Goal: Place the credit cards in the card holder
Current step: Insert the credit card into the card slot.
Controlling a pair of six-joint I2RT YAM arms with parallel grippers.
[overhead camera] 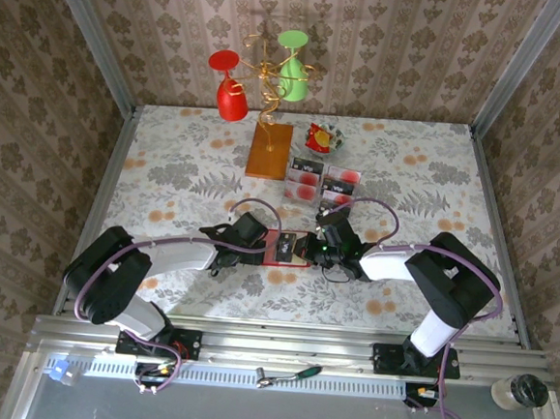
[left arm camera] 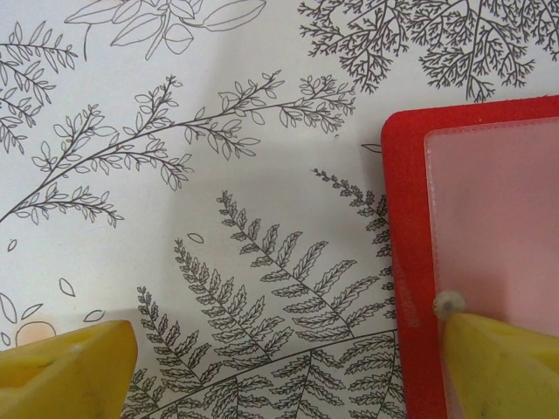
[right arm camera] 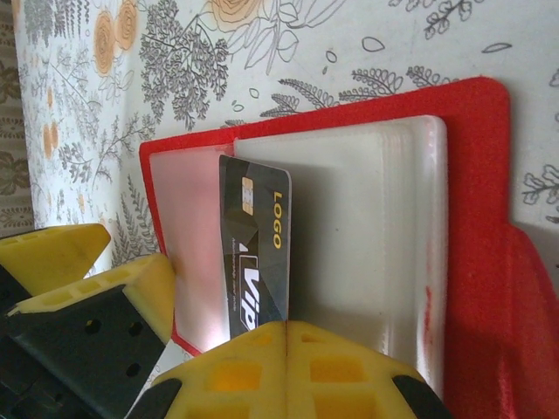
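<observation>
Right wrist view tells it best: the right pincer is clamped shut on one card, dark face with LOGO printed on it. The card's far end is tucked under the clear pocket of the red card holder, which sprawls across the middle of that frame. So I'd say we're mid-insertion, card partly in but not seated. In the left wrist view the left pincer is spread wide with nothing between the jaws. One fingertip sits on the holder's pocket at lower right of the frame, and it looks like it's pinning the thing to the counter. From the top view the holder lies center frame between both pincers, with the rest of the credit cards waiting just above it. Next move, my guess: push the card straight along the slot until it bottoms out, then let go without dragging it back out.
</observation>
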